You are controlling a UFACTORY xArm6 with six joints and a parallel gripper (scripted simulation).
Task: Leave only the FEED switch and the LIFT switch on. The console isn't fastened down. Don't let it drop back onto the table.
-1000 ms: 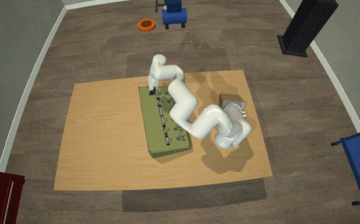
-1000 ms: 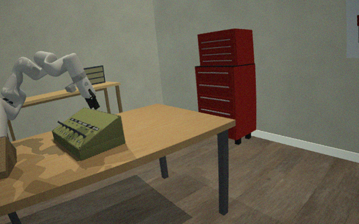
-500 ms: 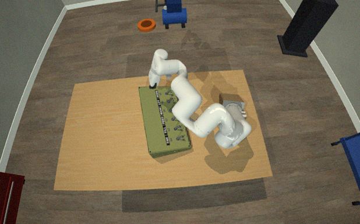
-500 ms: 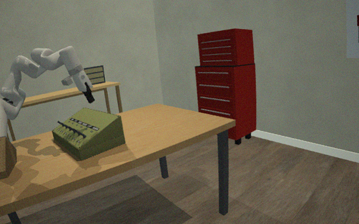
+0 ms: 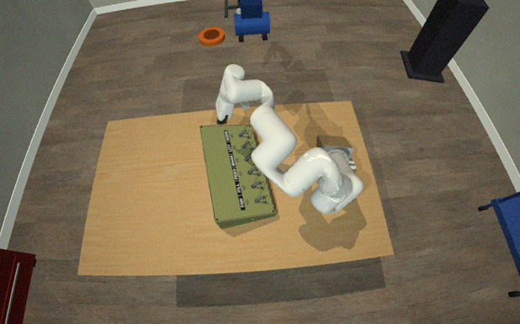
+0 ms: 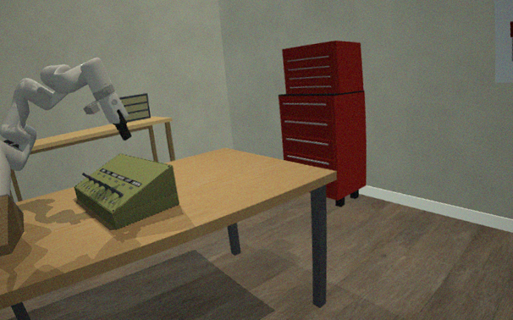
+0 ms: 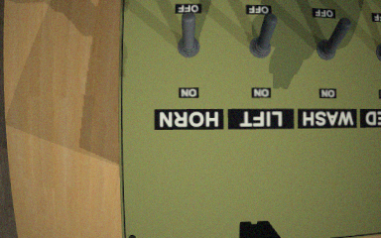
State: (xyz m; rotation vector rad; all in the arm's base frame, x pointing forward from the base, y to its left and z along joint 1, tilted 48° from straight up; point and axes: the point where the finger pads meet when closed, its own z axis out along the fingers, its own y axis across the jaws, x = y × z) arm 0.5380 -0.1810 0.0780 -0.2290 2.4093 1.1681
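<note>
Fingers of the gripper [image 6: 124, 133] are pressing fully together and gripping nothing, forming a single blunt tip that is hanging in the air above the far end of the green console [image 5: 220, 176]. That console is sitting loose near the middle of the wooden table [image 5: 142, 207], its sloped face carrying a row of grey toggle switches running from the far edge of the table toward the near edge. In the wrist view, the labels are reading upside down, and the HORN switch [image 7: 189, 36], the LIFT switch [image 7: 263, 36] and the WASH switch [image 7: 333, 40] are all leaning toward their OFF marks; the FEED switch [image 5: 251, 169] is lying further down the row, and only the last letters of its label are showing at the wrist view's right edge, so its setting is not readable. Judging by this, the arm is setting up to flip LIFT, using the pinched fingers as a poker. The next move is calling for the tip to shift over behind the LIFT lever on its OFF side, drop level with the lever, and nudge it toward the ON mark. Because the console is not fastened down, a hard or off-centre shove is likely to slide the whole box across the table, so a light, short push seems wise.
</note>
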